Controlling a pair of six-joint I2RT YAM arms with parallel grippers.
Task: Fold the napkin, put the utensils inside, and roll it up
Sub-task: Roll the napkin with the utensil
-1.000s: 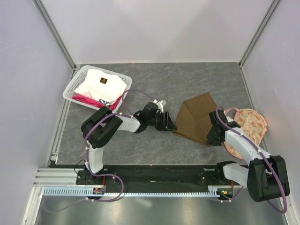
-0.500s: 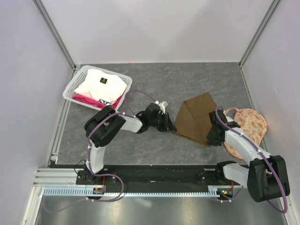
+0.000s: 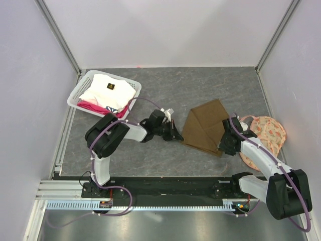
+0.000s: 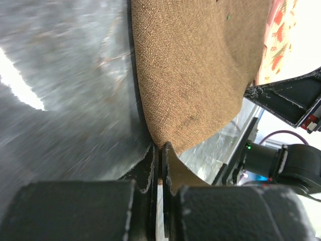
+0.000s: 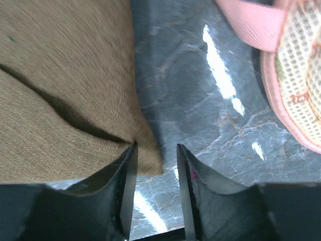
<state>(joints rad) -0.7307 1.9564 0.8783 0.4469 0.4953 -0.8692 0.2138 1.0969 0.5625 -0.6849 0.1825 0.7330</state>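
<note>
The olive-brown napkin [image 3: 204, 125] lies folded on the grey table, right of centre. My left gripper [image 3: 176, 134] is low at its left corner and shut on that corner, which shows pinched between the jaws in the left wrist view [image 4: 160, 148], with the napkin [image 4: 190, 65] spreading away beyond it. My right gripper [image 3: 223, 146] is open at the napkin's near right corner. In the right wrist view [image 5: 155, 150] the corner of the napkin [image 5: 60, 100] lies on the table between the jaws, beside the left finger. The gold spoon is out of view.
A peach floral round fabric piece [image 3: 266, 133] lies right of the napkin, close to my right arm, and shows in the right wrist view [image 5: 296, 75]. A white basket [image 3: 83, 90] with a white cloth and coloured fabrics stands at the back left. Walls enclose the table.
My left gripper has drawn back to the left with the napkin corner. The napkin has shifted left and keeps much the same folded shape. The right gripper has opened partway.
</note>
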